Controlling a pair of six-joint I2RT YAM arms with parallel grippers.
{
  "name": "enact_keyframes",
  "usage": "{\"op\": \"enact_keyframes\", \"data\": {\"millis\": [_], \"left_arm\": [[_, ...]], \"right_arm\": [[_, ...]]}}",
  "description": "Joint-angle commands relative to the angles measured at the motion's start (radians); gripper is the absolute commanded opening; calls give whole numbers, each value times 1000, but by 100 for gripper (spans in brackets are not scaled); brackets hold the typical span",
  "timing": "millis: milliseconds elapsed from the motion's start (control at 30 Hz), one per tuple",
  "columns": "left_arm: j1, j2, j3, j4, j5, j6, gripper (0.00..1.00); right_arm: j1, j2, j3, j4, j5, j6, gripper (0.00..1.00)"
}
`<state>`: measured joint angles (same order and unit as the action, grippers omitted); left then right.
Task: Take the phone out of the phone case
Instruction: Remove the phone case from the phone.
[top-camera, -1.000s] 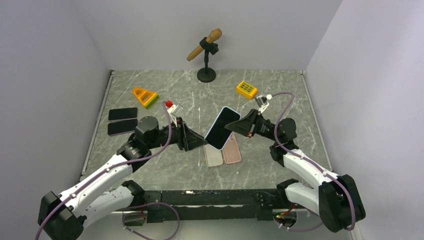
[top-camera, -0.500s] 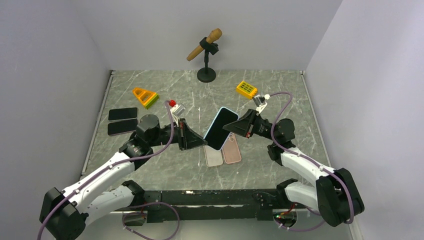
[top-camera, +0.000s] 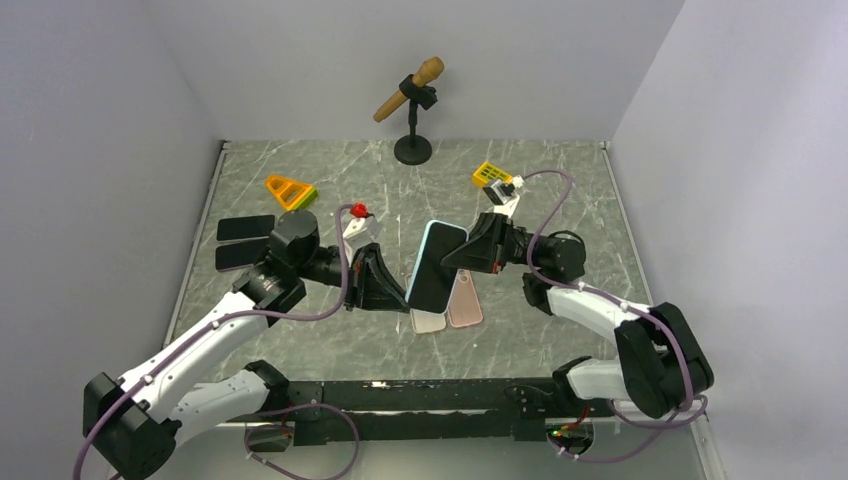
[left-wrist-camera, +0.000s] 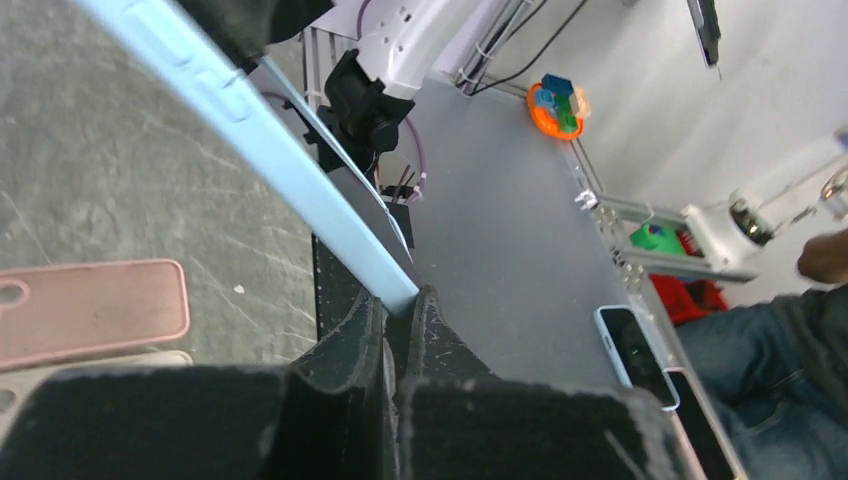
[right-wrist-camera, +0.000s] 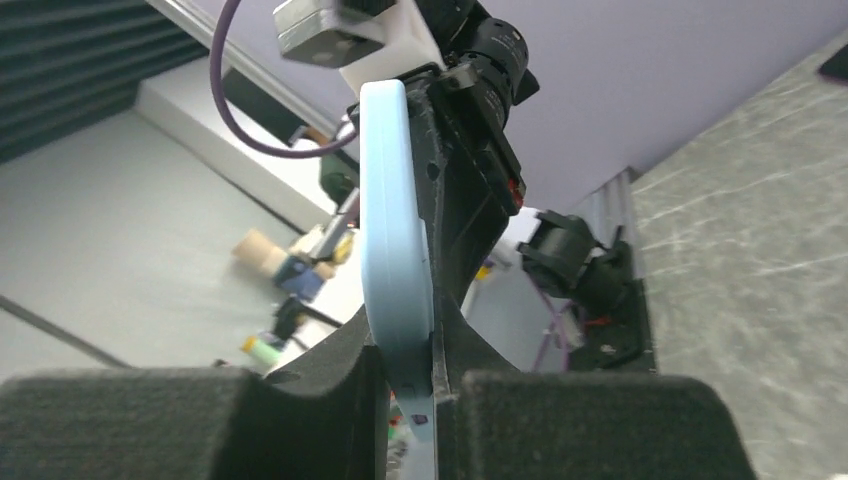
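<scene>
Light-blue phone case, with the dark-screened phone still seated inside it, is hanging tilted in the air above the middle of the marbled table, just over an empty pink case. The right gripper is staying clamped on its right side. The left gripper, half open a second ago, is now pinching shut on the lower corner, so both arms are holding it and peeling can probably begin.
</scene>
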<state>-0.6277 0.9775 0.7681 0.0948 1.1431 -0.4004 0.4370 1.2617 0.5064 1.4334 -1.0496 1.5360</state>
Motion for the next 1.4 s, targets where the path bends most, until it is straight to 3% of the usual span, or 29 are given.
{"op": "enact_keyframes", "data": {"millis": [0,333,400,500,733,867,900,1100,1267,1367], "left_arm": [[1,11,117,-37,-56,319,0],[108,116,162,-30,-181,256,0],[108,117,162,-64,-251,217,0],[113,88,125,-51,-220,142,0],[113,-148,-57,-41,-248,-10,57],[113,-276,-120,24,-264,-128,95],[113,-295,-133,62,-258,-168,99],[113,-280,-170,292,-228,-372,98],[113,-199,-179,470,-184,-463,85],[114,-170,-182,507,-185,-475,71]], "right_arm": [[72,53,79,277,90,308,0],[131,39,140,222,153,297,0],[130,58,150,280,170,326,0],[129,32,142,199,185,229,0],[94,13,112,85,245,107,0],[85,20,113,43,256,68,0],[85,26,113,44,260,67,0],[86,93,115,196,284,161,0],[86,119,108,240,292,188,0],[86,105,105,219,291,176,0]]}}
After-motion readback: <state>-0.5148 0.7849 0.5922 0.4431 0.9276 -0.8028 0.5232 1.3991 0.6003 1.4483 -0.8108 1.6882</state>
